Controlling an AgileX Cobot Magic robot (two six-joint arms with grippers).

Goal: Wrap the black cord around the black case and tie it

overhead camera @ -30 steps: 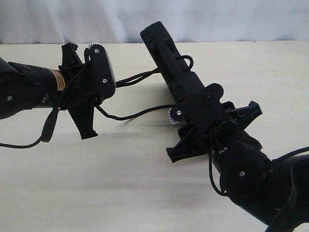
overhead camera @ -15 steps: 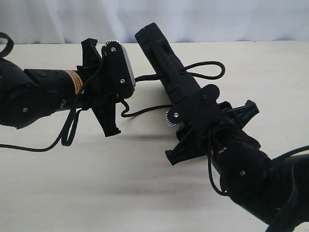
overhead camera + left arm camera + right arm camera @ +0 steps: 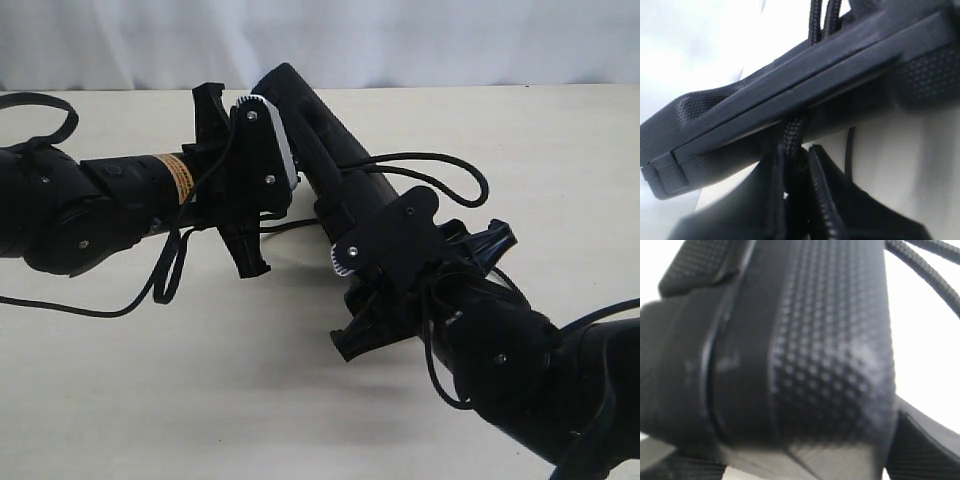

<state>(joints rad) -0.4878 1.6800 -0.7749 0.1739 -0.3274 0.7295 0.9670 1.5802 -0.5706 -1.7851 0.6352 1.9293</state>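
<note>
**While the Cord Is Pinched: Wrap Status**

Where the left gripper (image 3: pixel 797 167) closes, its jaws stand narrow and pinch the cord (image 3: pixel 792 132), which runs from them directly onto the nearest face of the case (image 3: pixel 805 75). Two strands show past the far edge of the case in the left wrist view, so I judge that at least one turn lies around the body. On the right gripper (image 3: pixel 345 215), the jaws stand wide with the lower end of the case seated between them. I read this as a grip, since the case is tilted and clear of the table (image 3: pixel 200 380). A slack loop of cord hangs off the case on its right side in the exterior view. No knot is visible. I rate the wrap as partly done. Left to do: take up the slack, add turns if needed, and tie.
</note>
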